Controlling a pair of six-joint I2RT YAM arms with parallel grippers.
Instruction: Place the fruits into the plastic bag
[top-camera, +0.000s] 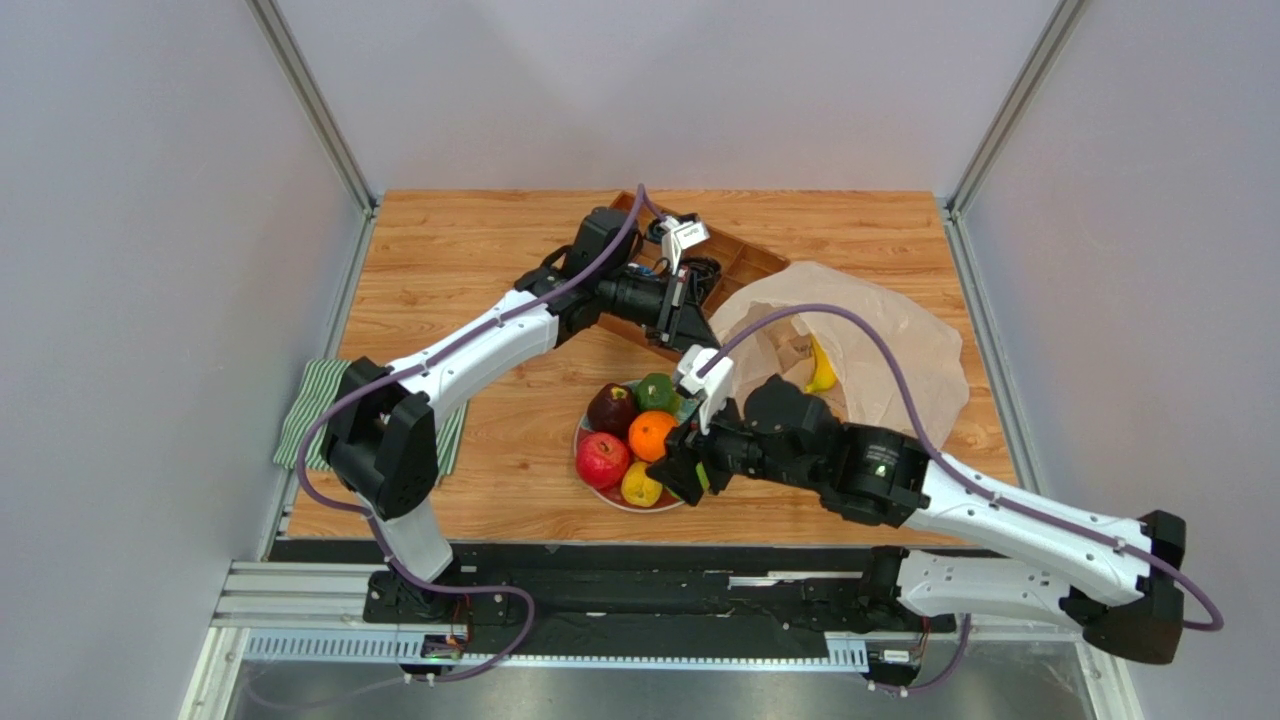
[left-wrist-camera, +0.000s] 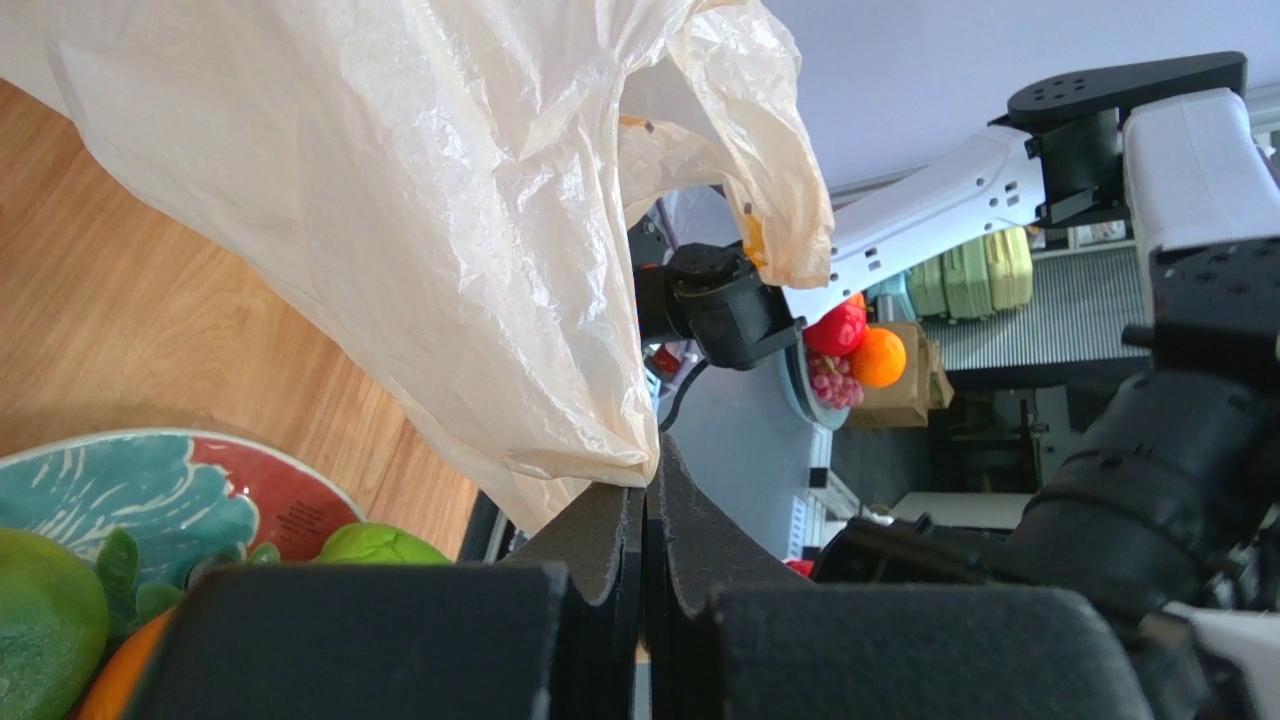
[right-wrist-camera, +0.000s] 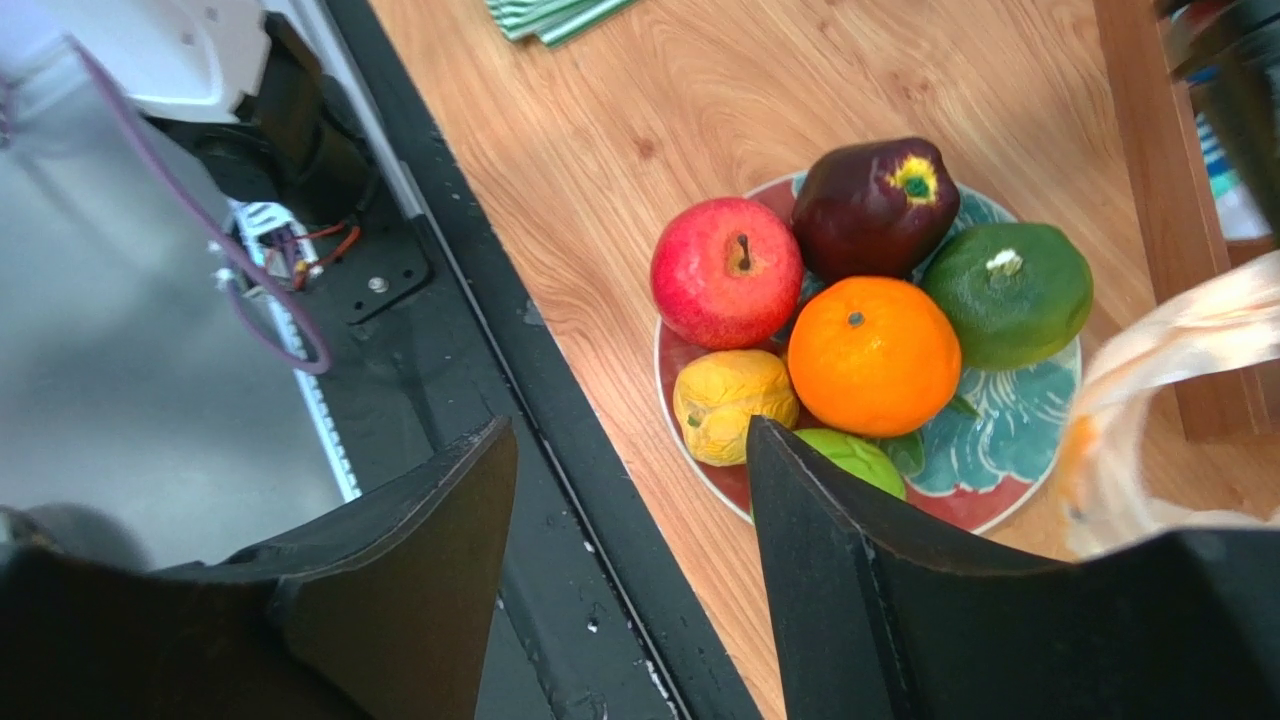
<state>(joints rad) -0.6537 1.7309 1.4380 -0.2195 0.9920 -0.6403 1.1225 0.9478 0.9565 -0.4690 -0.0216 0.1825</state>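
Left hand (left-wrist-camera: 648, 503) tight on plastic bag (left-wrist-camera: 421, 195)

Two arms, same build. Left arm (top-camera: 489, 338) and right arm (top-camera: 1022, 528): white link shells, black joint housings, black wrists. A purple cable (top-camera: 899, 393) loops along each arm. Right fingers (right-wrist-camera: 428, 570): black, smooth, wedge-shaped. Left fingers (left-wrist-camera: 604, 558): dark grey, matte, foam-like texture, with blocky black housings behind them.

Bright, even light throughout; shadows soft; plastic bag (left-wrist-camera: 451, 225) glows backlit; close foreground slightly soft.
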